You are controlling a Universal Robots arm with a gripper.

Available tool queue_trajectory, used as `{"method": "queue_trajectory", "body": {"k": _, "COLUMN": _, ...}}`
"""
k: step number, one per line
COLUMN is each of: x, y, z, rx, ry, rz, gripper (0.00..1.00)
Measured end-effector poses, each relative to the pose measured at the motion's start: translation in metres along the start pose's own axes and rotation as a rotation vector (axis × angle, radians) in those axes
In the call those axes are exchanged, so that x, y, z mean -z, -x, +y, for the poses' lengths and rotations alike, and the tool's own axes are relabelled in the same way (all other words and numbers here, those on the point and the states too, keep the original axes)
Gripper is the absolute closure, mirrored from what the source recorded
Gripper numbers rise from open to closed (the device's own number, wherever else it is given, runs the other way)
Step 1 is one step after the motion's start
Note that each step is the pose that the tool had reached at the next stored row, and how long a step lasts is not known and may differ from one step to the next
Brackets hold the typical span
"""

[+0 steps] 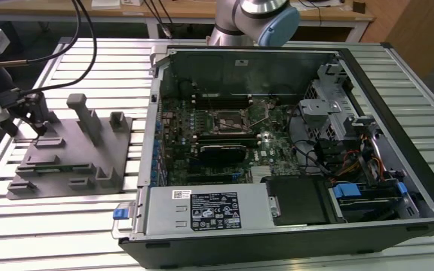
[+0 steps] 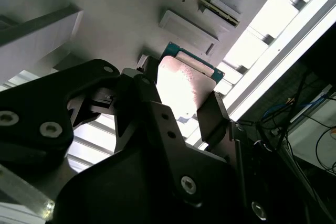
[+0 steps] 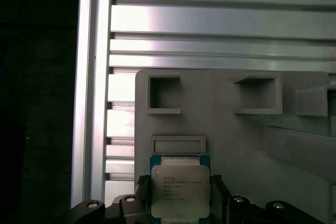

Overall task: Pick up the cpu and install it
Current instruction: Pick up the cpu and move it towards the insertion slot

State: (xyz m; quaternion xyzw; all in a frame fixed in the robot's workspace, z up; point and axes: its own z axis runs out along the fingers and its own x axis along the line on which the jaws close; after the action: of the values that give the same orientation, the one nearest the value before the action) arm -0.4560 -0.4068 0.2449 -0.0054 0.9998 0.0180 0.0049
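Note:
The cpu [image 3: 179,191], a small square chip with a silvery top and a green edge, sits between my gripper's [image 3: 179,195] two black fingers [image 3: 140,190], which press on its opposite sides. The second wrist view shows the same grip, the cpu [image 2: 185,88] bright and tilted in the gripper [image 2: 181,97], a little off the grey plastic tray [image 2: 105,19] behind it. In the exterior view my gripper [image 1: 27,121] hangs over the tray's [image 1: 74,152] end on the exterior view's left. The dark square socket [image 1: 228,119] lies inside the open computer case [image 1: 398,68], far from the gripper.
Upright posts [image 1: 87,116] stand on the tray close to the gripper. A shallow rectangular recess [image 3: 178,144] in the tray lies just beyond the cpu. The slatted metal table [image 1: 66,226] carries both tray and case. Cables [image 1: 89,39] hang above the tray.

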Motion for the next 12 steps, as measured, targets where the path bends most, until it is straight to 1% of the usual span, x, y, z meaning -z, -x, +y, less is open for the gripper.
{"method": "queue_trajectory", "body": {"k": 12, "x": 0.0027, "y": 0.0, "z": 0.0001, "rx": 0.0, "ry": 0.0, "rz": -0.0001, "gripper": 0.46}}
